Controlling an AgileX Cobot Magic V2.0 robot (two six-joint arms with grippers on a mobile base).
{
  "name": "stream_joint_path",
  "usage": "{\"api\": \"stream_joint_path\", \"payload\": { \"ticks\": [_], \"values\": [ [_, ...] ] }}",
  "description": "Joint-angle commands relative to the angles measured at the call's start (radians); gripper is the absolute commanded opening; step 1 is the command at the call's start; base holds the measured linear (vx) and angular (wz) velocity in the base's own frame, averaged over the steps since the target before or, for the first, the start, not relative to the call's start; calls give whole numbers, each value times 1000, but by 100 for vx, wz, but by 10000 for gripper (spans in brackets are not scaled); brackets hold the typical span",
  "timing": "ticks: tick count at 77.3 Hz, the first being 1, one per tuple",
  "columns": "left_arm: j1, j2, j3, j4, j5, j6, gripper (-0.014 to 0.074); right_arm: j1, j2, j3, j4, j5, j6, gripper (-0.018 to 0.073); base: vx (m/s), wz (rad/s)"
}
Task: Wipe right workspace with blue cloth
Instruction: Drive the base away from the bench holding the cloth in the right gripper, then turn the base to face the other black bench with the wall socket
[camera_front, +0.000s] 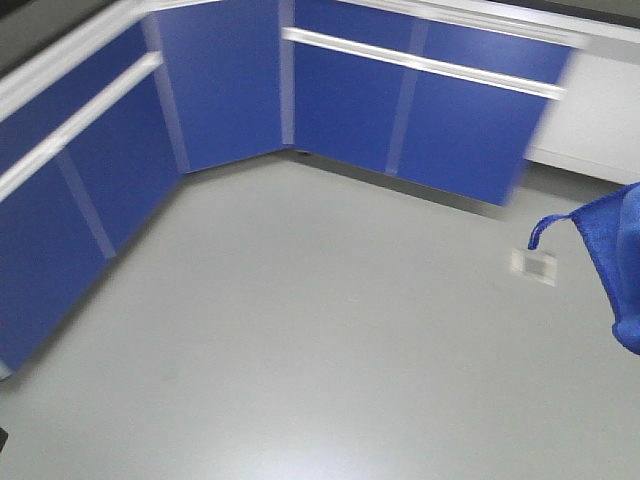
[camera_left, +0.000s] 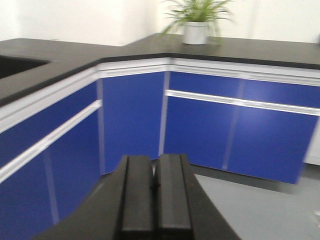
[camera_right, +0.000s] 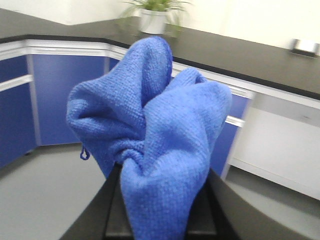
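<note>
Right wrist view: the blue cloth (camera_right: 155, 145) fills the middle, bunched up. Its lower folds are pinched in the right gripper (camera_right: 160, 210). I see only the dark outer flanks of the jaws either side of the fabric, clamped on it. The loop tag (camera_right: 84, 154) dangles off the cloth's left edge. The potted plant (camera_right: 155, 17) stands behind it on the black benchtop. To the right of the plant runs the right workspace (camera_right: 260, 60), with a small white-faced block (camera_right: 305, 46) far along it. The cloth hangs in the air in front of and below the plant, not touching the bench.

Front view: only the cloth's edge and tag show, at the right border, over grey floor (camera_front: 300, 330). The blue cabinets (camera_front: 220, 90) are here too, but no plant, and only a dark tip of the left gripper at the lower left edge. The picture is blurred.

Left wrist view: the left gripper (camera_left: 155, 167) has its fingers pressed together with nothing between them. The plant sits above it, past the cabinet corner. I see no cloth in this view.
</note>
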Motion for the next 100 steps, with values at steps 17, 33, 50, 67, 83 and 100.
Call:
{"api": "stream_joint_path", "payload": {
  "ticks": [17, 33, 50, 67, 83, 100],
  "values": [
    [0, -10, -25, -3, -85, 1, -6, 0, 8, -30, -4, -92, 2, -4, -7, -89],
    [0, -10, -25, -3, -85, 1, -6, 0, 8, -30, -4, -92, 2, -4, -1, -77],
    [0, -10, -25, -3, -85, 1, -6, 0, 8, -30, -4, -92, 2, -4, 7, -48],
    [0, -10, -25, -3, -85, 1, -6, 0, 8, -30, -4, -92, 2, -4, 13, -37],
    [0, -10, -25, -3, -85, 1, -6, 0, 8, -30, -4, -92, 2, -4, 16, -41],
    [0, -10, -25, -3, -85, 1, -6, 0, 8, -30, -4, -92, 2, -4, 18, -42]
  ]
}}
